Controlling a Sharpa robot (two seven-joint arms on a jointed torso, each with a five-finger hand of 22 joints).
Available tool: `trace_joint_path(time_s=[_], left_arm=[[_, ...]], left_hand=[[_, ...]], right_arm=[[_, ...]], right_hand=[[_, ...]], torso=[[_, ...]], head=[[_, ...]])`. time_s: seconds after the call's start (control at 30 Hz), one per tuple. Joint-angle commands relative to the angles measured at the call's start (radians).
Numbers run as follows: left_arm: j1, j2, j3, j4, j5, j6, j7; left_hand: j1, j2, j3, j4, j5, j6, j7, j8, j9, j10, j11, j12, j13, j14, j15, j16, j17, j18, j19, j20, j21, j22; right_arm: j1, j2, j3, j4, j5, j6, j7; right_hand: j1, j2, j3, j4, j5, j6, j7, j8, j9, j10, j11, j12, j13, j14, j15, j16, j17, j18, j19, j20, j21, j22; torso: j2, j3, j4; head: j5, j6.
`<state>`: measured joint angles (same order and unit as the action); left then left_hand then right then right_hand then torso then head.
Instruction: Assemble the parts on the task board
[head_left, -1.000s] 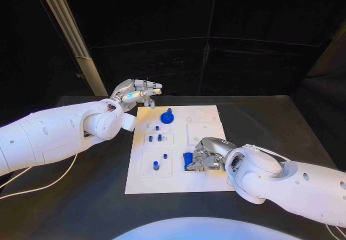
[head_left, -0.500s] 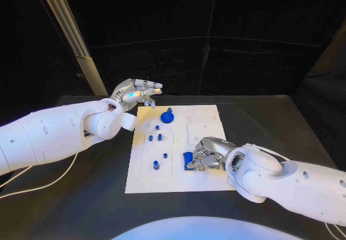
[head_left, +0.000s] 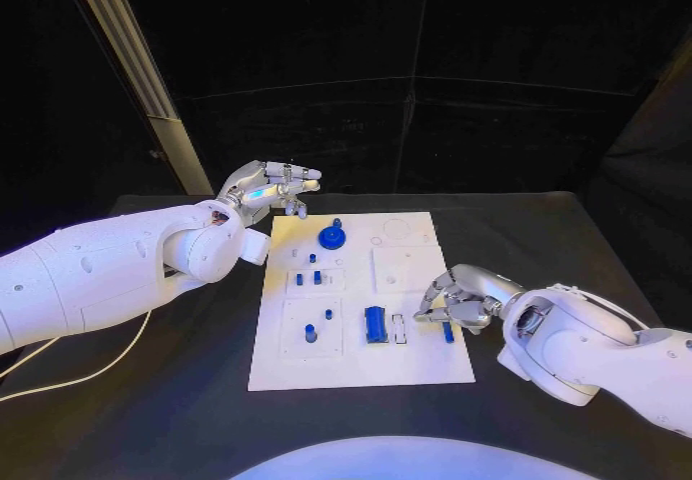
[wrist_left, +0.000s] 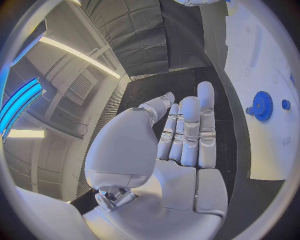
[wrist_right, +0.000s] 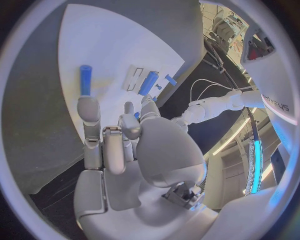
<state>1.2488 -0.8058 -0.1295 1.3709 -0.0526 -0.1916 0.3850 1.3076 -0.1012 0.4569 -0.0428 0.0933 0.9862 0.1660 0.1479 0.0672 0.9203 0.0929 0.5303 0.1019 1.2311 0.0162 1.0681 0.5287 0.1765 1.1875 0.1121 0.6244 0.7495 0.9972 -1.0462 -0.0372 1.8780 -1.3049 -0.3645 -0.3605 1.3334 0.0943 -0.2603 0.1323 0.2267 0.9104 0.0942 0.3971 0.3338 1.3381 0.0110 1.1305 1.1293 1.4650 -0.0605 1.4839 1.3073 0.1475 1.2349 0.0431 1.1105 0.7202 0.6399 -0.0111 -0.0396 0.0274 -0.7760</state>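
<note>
Parts: small blue rigid pegs and bars, likely light, hard plastic, somewhat slick; best pinched across the short sides.
Blue bar (head_left: 375, 324): near-middle of task board (head_left: 411, 375), beside a thin blue peg (head_left: 447, 332).
Gear (head_left: 333, 236): far on board.
Right hand (head_left: 462, 300): fingers curled, above thin peg, whether touching unclear.
Left hand (head_left: 271, 187): fingers loosely apart, nothing held, beyond far-left corner.

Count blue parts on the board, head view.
9: gear and a small peg at far end; three small pegs mid-left; two near-left pegs; block and slim bar by right hand, which may hide more.
</note>
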Motion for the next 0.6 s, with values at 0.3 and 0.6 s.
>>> trace_joint_path(time_s=[0.3,0.6], left_arm=[[0.001,0.005,0.0,-0.003,0.001,0.016,0.002],[0.001,0.004,-0.001,-0.003,0.001,0.018,0.003]], left_hand=[[-0.004,0.008,-0.004,0.003,0.003,-0.001,-0.002,0.003,0.0,-0.002,0.006,0.003,-0.001,-0.008,-0.001,-0.002,-0.001,0.007,-0.003,0.004,-0.005,-0.002],[-0.004,0.009,-0.004,0.004,0.004,-0.001,-0.002,0.003,0.0,-0.002,0.006,0.004,-0.001,-0.008,-0.001,-0.003,-0.002,0.007,-0.003,0.004,-0.005,-0.002]], right_arm=[[0.01,-0.098,-0.001,0.005,-0.07,0.064,-0.037],[0.008,-0.054,-0.001,-0.028,-0.202,0.168,-0.12]], right_hand=[[-0.001,0.011,-0.017,0.01,0.019,0.037,0.003,-0.043,-0.024,0.0,0.005,-0.009,-0.005,0.072,0.008,-0.001,0.099,-0.003,0.005,0.012,0.003,0.014],[-0.023,-0.009,-0.048,0.032,-0.005,0.057,0.002,-0.068,-0.035,0.022,0.004,0.03,0.033,0.077,0.007,0.011,0.123,-0.007,0.014,0.012,0.016,0.038]], torso=[[0.002,0.0008,-0.0006],[0.003,0.0009,0.0018]], head=[[-0.02,0.01],[-0.026,0.013]])
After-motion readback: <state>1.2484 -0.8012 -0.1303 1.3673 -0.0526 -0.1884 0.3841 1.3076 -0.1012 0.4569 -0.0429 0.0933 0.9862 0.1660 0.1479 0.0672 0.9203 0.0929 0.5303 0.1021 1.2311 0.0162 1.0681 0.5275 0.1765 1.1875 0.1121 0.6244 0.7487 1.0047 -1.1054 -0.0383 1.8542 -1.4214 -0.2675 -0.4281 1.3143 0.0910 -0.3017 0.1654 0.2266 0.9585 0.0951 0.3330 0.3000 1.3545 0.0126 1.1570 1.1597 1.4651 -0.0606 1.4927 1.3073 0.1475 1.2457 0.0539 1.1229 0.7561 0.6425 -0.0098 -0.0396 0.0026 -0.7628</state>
